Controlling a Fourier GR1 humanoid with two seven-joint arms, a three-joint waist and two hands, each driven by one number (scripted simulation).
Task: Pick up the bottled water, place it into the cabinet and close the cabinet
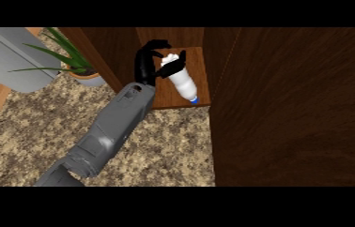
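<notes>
The bottled water [184, 84] is white with a blue cap and is tilted, cap end pointing toward me, over the light wooden shelf [166, 99] of the open cabinet. My left hand [147, 64] reaches into the cabinet from the lower left, with its fingers and thumb curled round the bottle's far end. That end is partly hidden by the hand. Whether the bottle rests on the shelf or hangs just above it cannot be told. The right hand shows nowhere.
A broad dark wood cabinet door [284, 118] stands open on the right. A potted plant [78, 67] and a grey appliance [24, 62] stand at the upper left. Speckled granite counter [173, 146] lies in front of the cabinet.
</notes>
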